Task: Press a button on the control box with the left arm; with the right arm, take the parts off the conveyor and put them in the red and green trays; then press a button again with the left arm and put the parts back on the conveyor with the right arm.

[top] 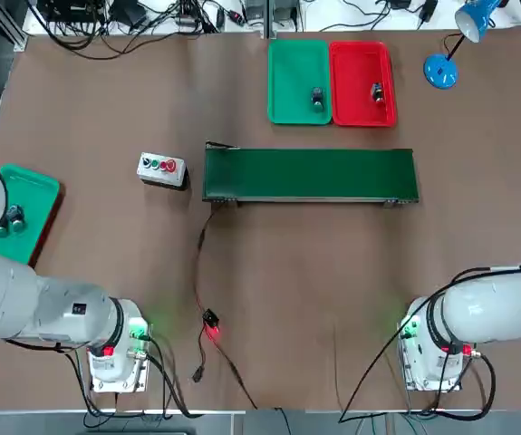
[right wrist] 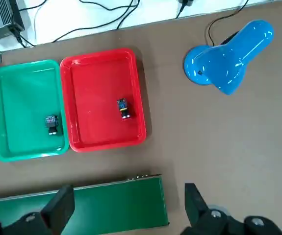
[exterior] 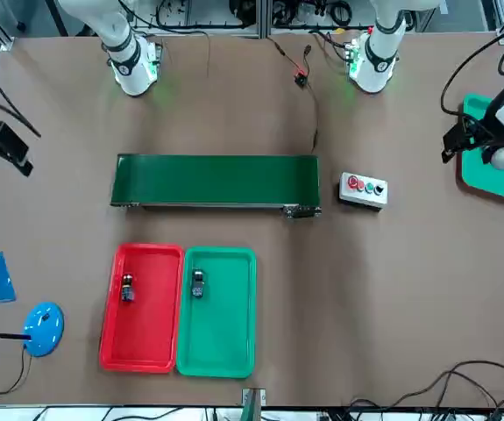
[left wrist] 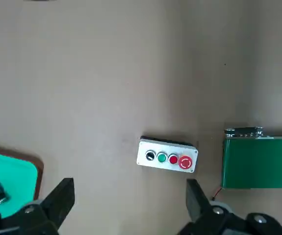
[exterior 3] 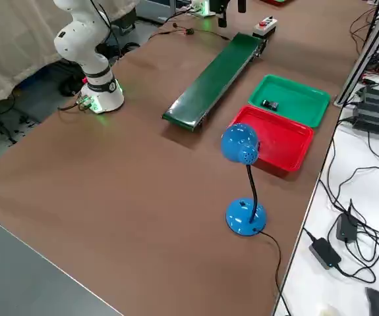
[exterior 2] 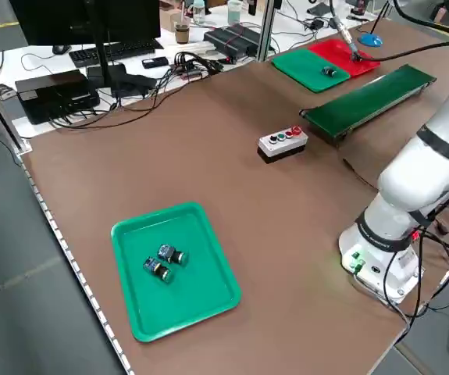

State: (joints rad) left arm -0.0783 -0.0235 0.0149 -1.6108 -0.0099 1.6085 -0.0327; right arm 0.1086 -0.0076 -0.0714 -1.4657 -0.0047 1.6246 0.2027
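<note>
Left tool (left wrist: 128, 203) wide open, gripping nothing, held high above the table (top: 106, 254), fingers (left wrist: 60, 196) framing bare tabletop on the near side of the control box (left wrist: 166, 156). Right tool (right wrist: 126, 208) likewise spread open and holding nothing, raised over the right end of the conveyor (right wrist: 82, 210). Control box (top: 161, 169) resting just off the conveyor's left end, close but apart. Conveyor (top: 310, 174) stretched crosswise at mid-table, belt bare. Beyond it, green tray (top: 283, 63) and red tray (top: 355, 63) side by side, edges touching, one small part (top: 316, 98) in the green, another (top: 377, 92) in the red. Blue desk lamp (top: 450, 45) at the far right corner, near the red tray. Lone green tray (exterior 2: 201, 289) at the table's left edge, well apart from the rest, two small button pieces (exterior 2: 164, 262) inside. Thin cable with a small lit red module (top: 210, 324) trailing from the conveyor's left end toward the near edge.
</note>
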